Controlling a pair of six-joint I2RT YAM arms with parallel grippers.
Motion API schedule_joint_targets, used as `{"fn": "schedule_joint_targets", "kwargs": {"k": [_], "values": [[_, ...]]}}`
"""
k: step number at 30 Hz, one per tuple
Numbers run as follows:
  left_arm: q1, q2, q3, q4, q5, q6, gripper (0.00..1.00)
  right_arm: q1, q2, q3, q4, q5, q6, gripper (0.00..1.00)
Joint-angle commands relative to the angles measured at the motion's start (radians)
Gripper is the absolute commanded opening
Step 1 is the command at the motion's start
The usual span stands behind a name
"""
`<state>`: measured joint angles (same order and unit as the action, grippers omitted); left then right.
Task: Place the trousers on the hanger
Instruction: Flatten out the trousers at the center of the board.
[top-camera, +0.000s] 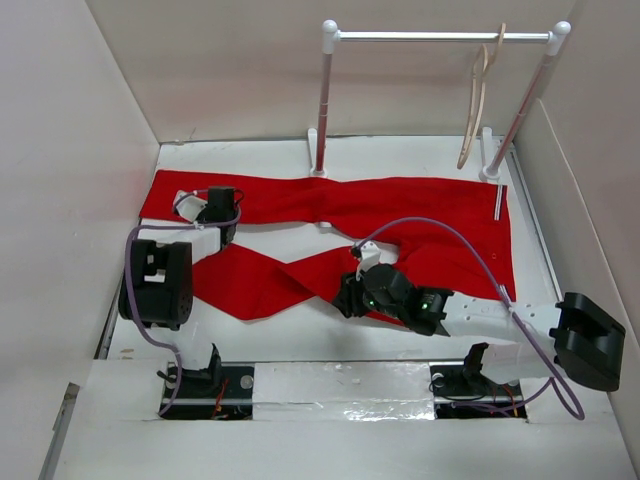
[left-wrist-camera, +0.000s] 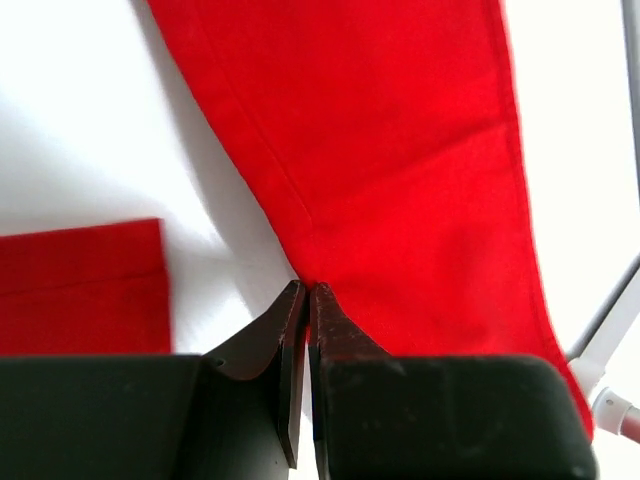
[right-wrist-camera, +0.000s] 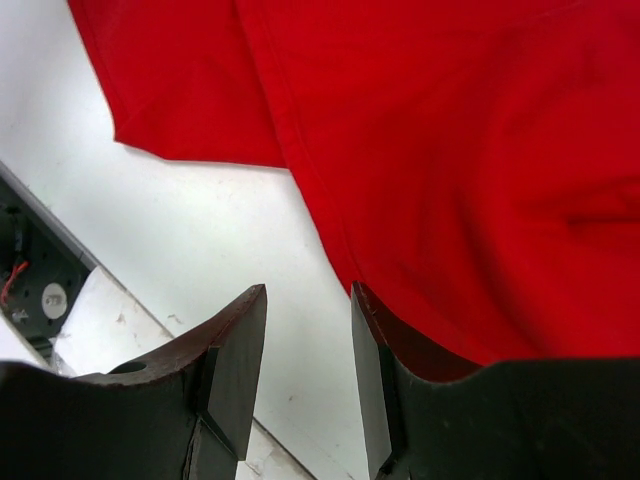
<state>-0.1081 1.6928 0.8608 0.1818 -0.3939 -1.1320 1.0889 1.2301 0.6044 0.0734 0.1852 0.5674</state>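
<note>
The red trousers (top-camera: 420, 200) lie spread on the white table, one leg along the back and the other crossing diagonally toward the front left. The pale hanger (top-camera: 478, 105) hangs from the rack bar at the back right, clear of both arms. My left gripper (top-camera: 222, 215) is on the left part of the trousers; in the left wrist view it (left-wrist-camera: 306, 288) is shut, pinching an edge of the red cloth (left-wrist-camera: 400, 150). My right gripper (top-camera: 347, 297) is at the near edge of the trousers; in the right wrist view it (right-wrist-camera: 308, 290) is open, with the cloth (right-wrist-camera: 450, 150) edge beside its right finger.
The white-posted rack with a silver bar (top-camera: 440, 36) stands at the back, its feet touching the trousers' far edge. A short silver rod (top-camera: 497, 200) lies on the cloth at the right. White walls enclose the table on three sides.
</note>
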Motion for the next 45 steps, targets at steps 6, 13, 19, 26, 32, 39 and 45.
{"fn": "schedule_joint_targets", "kwargs": {"k": [6,13,19,26,32,39,45], "values": [[0.047,-0.081,0.022,-0.068,-0.079,0.104,0.02,0.011,-0.018,0.103,-0.070,0.057,-0.064,0.47],[0.036,-0.160,0.021,-0.104,-0.043,0.138,0.81,0.032,0.112,0.285,-0.087,-0.024,-0.161,0.32],[0.002,-0.465,-0.002,-0.113,0.024,0.189,0.78,0.052,0.363,0.518,-0.037,-0.165,-0.256,0.07],[0.002,-1.000,-0.069,-0.106,0.193,0.346,0.51,0.118,0.715,0.816,-0.038,-0.122,-0.320,0.51],[0.002,-1.134,0.041,-0.303,0.161,0.483,0.46,0.186,0.929,1.029,-0.141,-0.017,-0.354,0.68],[0.002,-1.176,0.027,-0.326,0.138,0.534,0.54,0.236,1.045,1.140,-0.234,0.006,-0.377,0.69],[0.002,-1.197,-0.005,-0.338,0.122,0.541,0.56,0.258,1.108,1.158,-0.288,0.198,-0.365,0.62]]}}
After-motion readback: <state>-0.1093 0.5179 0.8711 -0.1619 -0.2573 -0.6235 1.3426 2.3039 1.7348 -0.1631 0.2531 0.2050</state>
